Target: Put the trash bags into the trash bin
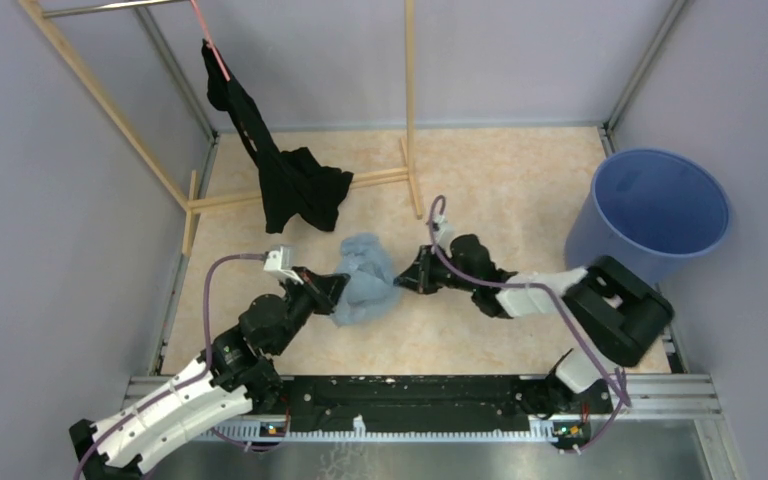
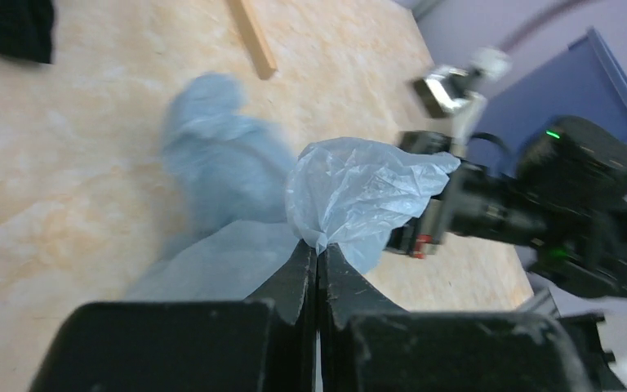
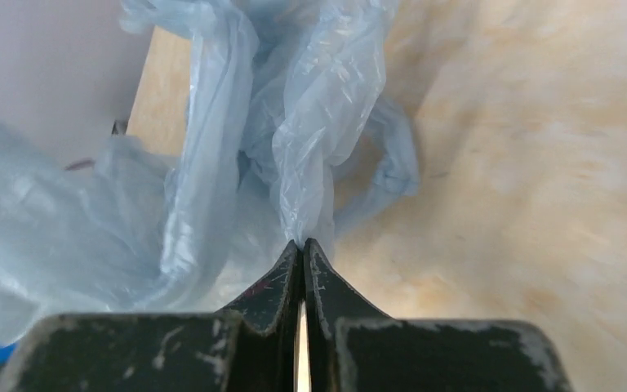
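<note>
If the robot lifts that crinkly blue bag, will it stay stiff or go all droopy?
Probably droopy: the trash bag lies in a wrinkled heap, and its film folds loosely at the right gripper. It likely weighs little, being thin enough to see through. It may slip, since the left gripper pinches only a small tuft.

lilac walls (image 1: 520, 50), beige floor (image 1: 510, 190), wooden rack (image 1: 409, 90)

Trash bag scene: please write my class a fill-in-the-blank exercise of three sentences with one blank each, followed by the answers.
1. The left hand and the right hand are each ____ on the trash bag.
2. The trash bin stands on the robot's ____ side.
3. The hanging garment is ____ in colour.
Missing words: shut; right; black.
</note>
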Action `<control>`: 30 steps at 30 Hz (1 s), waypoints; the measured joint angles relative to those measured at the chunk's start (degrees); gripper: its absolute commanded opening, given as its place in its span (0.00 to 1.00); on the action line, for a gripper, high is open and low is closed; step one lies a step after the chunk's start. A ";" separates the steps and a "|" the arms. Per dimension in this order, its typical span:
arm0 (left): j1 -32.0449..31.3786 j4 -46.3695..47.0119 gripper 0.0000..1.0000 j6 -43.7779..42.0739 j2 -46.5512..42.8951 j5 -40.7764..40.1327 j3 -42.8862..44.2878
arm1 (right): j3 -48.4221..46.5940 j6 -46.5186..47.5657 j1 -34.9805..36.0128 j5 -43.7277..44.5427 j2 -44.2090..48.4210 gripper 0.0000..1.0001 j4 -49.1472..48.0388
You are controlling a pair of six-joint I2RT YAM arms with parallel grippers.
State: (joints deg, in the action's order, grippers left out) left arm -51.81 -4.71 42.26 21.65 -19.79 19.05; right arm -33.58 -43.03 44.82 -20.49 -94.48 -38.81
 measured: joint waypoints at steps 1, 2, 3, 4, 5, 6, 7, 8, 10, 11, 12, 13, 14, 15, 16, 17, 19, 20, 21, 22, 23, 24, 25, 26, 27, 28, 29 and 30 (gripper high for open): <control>0.00 -0.63 0.00 0.39 -0.50 -1.66 -0.07 | 1.44 1.09 -0.70 1.88 3.72 0.00 2.27; 0.02 -1.27 0.00 0.98 -1.18 -3.61 -0.20 | 2.78 2.45 -1.51 4.46 8.15 0.00 5.03; 0.02 -1.44 0.00 1.33 -1.95 -5.25 -0.55 | 3.80 4.04 -2.23 7.30 13.07 0.00 8.33; 0.04 -1.44 0.01 1.55 -2.54 -6.43 -0.98 | 4.39 5.64 -2.86 9.97 17.66 0.00 11.28; 0.04 -0.90 0.04 1.60 -2.89 -7.34 -1.70 | 4.61 7.26 -3.23 12.52 21.79 0.00 13.84; 0.04 -0.09 0.05 1.40 -2.97 -7.69 -2.51 | 4.70 8.94 -3.34 14.60 26.01 0.00 16.17; 0.04 1.51 0.06 0.92 -2.84 -7.65 -3.67 | 4.70 10.27 -3.34 15.76 29.00 0.00 17.62; 0.04 2.54 0.06 0.50 -2.21 -7.37 -4.79 | 4.70 11.72 -3.34 16.76 31.65 0.00 18.88; 0.04 3.10 0.10 -0.11 0.09 -6.69 -5.49 | 4.70 14.10 -3.32 18.45 35.04 0.00 21.29; 0.04 3.32 0.16 -0.37 1.73 -6.40 -5.44 | 4.70 14.86 -3.32 19.08 35.60 0.00 22.29; 0.04 3.30 0.24 -0.57 3.17 -6.05 -5.33 | 4.70 15.74 -3.32 19.96 35.82 0.00 23.80; 0.04 3.10 0.34 -0.79 4.44 -5.51 -5.11 | 4.70 16.41 -3.32 20.72 35.82 0.00 25.27; 0.04 2.78 0.41 -1.11 5.49 -4.79 -4.83 | 4.72 17.07 -3.32 21.49 35.82 0.00 26.77; 0.02 2.10 0.51 -1.31 6.34 -3.89 -4.37 | 4.72 17.62 -3.32 22.16 35.82 0.00 27.93; 0.04 1.44 0.63 -1.55 6.84 -3.08 -3.89 | 4.72 18.25 -3.32 22.77 35.91 0.00 28.94; 0.04 0.39 0.72 -1.44 7.23 -2.05 -3.23 | 4.70 19.10 -3.32 23.52 36.11 0.00 30.03; 0.02 -1.81 0.90 -1.44 7.23 -0.59 -2.03 | 4.59 20.87 -3.32 24.15 36.54 0.00 31.67; 0.02 -3.54 0.97 -1.05 7.23 0.09 -0.98 | 4.37 21.97 -3.32 24.13 36.63 0.00 32.57; 0.04 -4.72 0.98 -1.18 7.23 0.63 -0.11 | 3.96 22.95 -3.32 23.93 36.63 0.00 33.38; 0.02 -6.62 0.98 -1.05 7.23 1.05 1.25 | 3.34 24.13 -3.32 23.61 36.61 0.00 34.47; 0.04 -8.70 0.98 -0.96 7.28 1.36 2.93 | 2.58 25.38 -3.32 23.15 36.59 0.00 35.39; 0.04 -10.75 0.98 -1.07 7.50 1.51 4.90 | 1.79 26.56 -3.32 22.67 36.57 0.00 36.02; 0.04 -12.37 0.98 -1.29 7.80 1.57 6.88 | 1.18 27.28 -3.32 22.34 36.57 0.00 36.44; 0.04 -14.21 0.98 -1.66 8.37 1.66 9.33 | 0.76 27.98 -3.32 22.03 36.57 0.00 36.68; 0.09 -15.23 0.98 -1.92 8.94 1.92 11.28 | 0.46 28.55 -3.32 21.49 36.57 0.00 36.76; 0.20 -16.44 0.98 -2.25 9.90 2.34 13.79 | 0.44 29.00 -3.32 20.81 36.59 0.00 36.72; 0.42 -17.18 0.98 -2.78 11.32 2.99 16.55 | 0.44 29.40 -3.32 19.91 36.61 0.00 37.07; 0.52 -17.38 0.98 -3.23 12.46 3.76 18.34 | 0.44 29.57 -3.32 19.12 36.61 0.00 37.27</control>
State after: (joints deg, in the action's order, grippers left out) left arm -51.29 -22.09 39.03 34.11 -16.03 37.39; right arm -33.15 -13.45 41.50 -1.37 -57.87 -1.54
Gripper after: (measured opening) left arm 0.984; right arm 0.005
